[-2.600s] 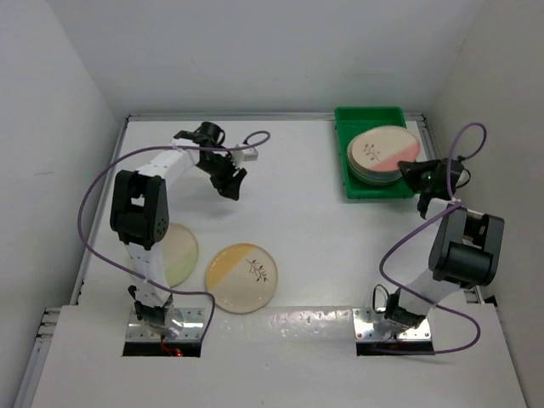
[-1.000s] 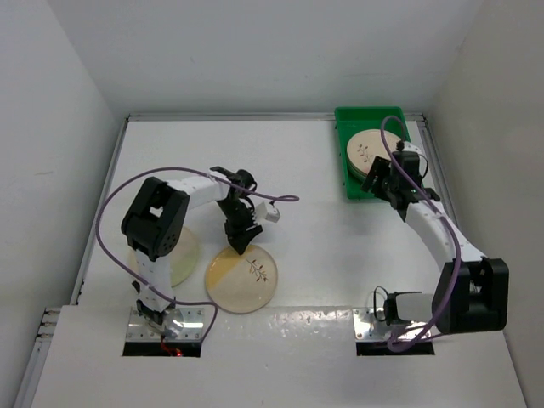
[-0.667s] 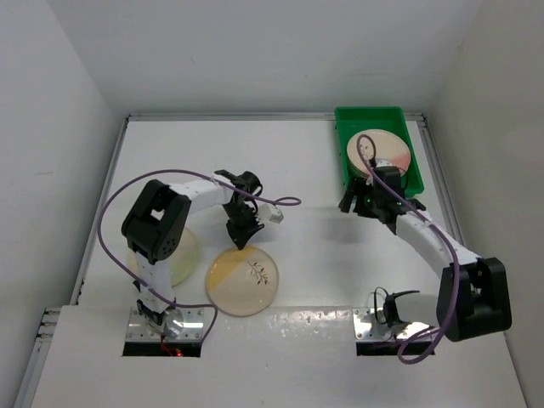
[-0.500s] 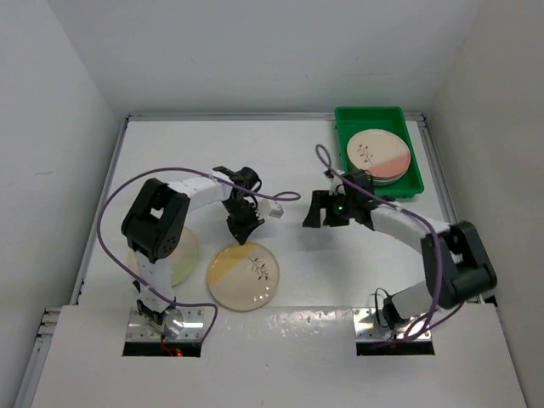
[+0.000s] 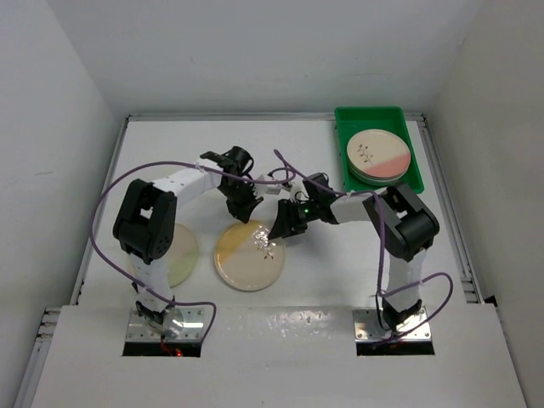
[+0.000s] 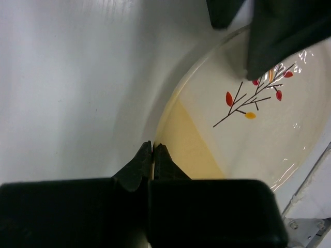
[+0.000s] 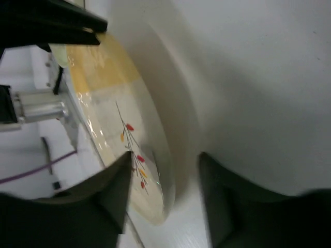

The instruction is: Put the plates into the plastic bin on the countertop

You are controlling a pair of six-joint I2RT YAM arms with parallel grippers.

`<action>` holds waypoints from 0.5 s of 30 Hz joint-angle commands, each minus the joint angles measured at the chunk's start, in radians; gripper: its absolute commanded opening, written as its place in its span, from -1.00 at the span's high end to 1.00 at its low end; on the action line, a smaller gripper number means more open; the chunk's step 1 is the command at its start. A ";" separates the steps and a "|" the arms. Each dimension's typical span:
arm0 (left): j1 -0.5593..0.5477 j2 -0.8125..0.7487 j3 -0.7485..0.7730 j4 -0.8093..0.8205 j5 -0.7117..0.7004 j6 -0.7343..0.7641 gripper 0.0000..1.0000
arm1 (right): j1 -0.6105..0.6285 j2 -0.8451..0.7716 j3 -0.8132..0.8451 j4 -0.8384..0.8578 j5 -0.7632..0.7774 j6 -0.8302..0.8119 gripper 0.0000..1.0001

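Overhead, you see the left end effector (image 5: 241,204) at the far rim of the yellow plate (image 5: 242,262), which lies on the table (image 5: 170,161) in front of the arm bases. The right end effector (image 5: 279,228) reaches across from the other side and sits over the same plate's far right edge, just beside the left one. A green plate (image 5: 180,255) lies to the left, partly under the left arm. The bin (image 5: 367,115) stands at the far right corner, well apart from both end effectors, with a stack of plates inside and a pink plate (image 5: 379,155) on top.

From the left wrist, you see the left end effector (image 6: 153,151) pinched tight on the yellow plate's (image 6: 269,134) rim, right at the yellow segment, with only the thin edge between its tips. The leaf sprig (image 6: 248,101) faces up. A shadow runs along the table (image 6: 72,77) beside the rim, so that edge appears raised. The right arm's dark fingers (image 6: 279,36) hang over the plate's upper rim.

From the right wrist, you see the right end effector (image 7: 165,199) spread wide, gripping nothing. Its blurred fingers (image 7: 111,196) straddle the rim of the yellow plate (image 7: 111,88), one over the plate's face and the other over the bare table (image 7: 248,67). You cannot tell whether either finger touches the plate. The left end effector (image 7: 98,28) shows at the upper left, on the yellow segment's edge.
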 commanded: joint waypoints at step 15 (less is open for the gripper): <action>0.177 -0.060 0.107 0.070 0.006 -0.067 0.12 | -0.144 -0.138 -0.051 0.364 -0.202 0.319 1.00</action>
